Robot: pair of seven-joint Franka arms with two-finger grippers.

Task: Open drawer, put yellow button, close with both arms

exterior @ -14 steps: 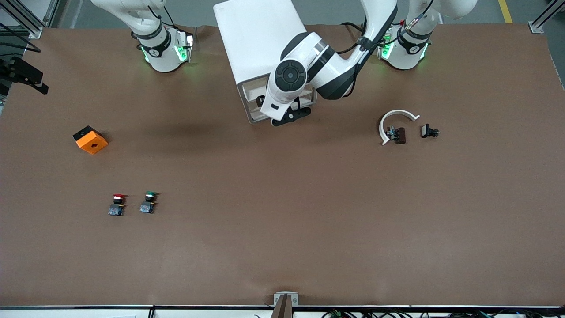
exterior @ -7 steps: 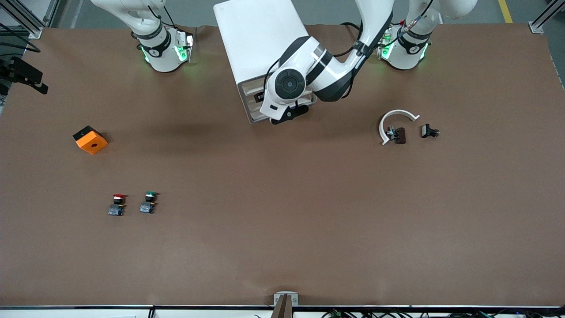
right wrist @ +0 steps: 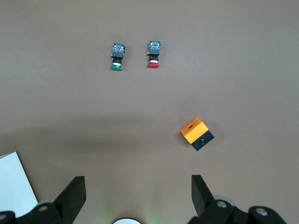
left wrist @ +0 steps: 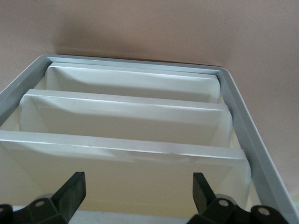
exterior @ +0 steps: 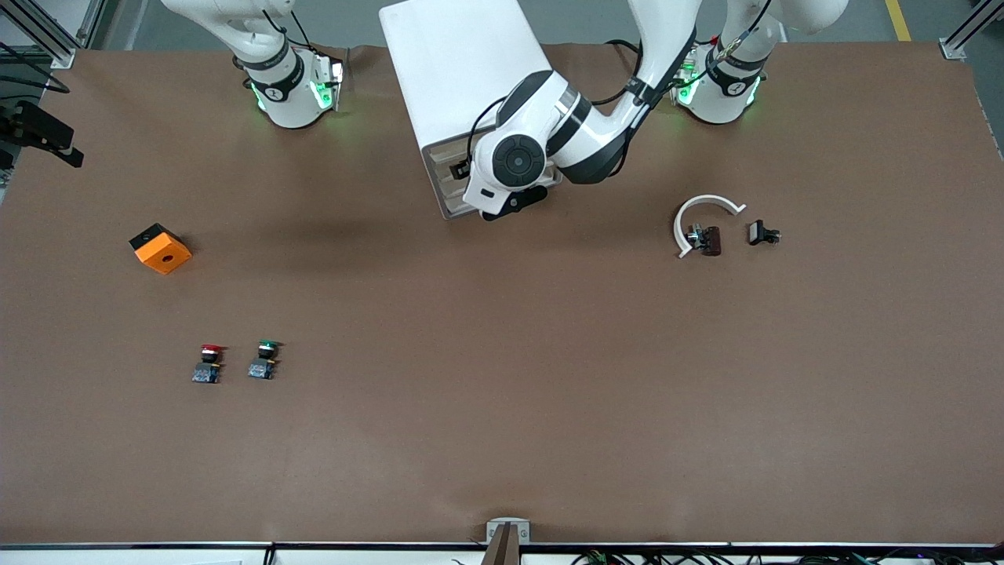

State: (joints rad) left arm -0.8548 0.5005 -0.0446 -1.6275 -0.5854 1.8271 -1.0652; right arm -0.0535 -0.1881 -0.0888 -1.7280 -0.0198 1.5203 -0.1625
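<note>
My left arm reaches over the front of the white cabinet. Its stacked cream drawer fronts fill the left wrist view. The drawer, the uppermost one, has its front right at my left gripper, which is open and holds nothing. From the front view I cannot tell how far in the drawer sits. The yellow button is out of view. My right arm waits by its base, and my right gripper hangs open and empty high over the table.
A red-capped button and a green-capped button stand side by side toward the right arm's end. An orange-and-black box lies farther from the front camera. A white arc piece and small dark parts lie toward the left arm's end.
My left hand has moved in closer to the cabinet's front, and less of the drawer fronts shows past it. The right arm has stayed still.
</note>
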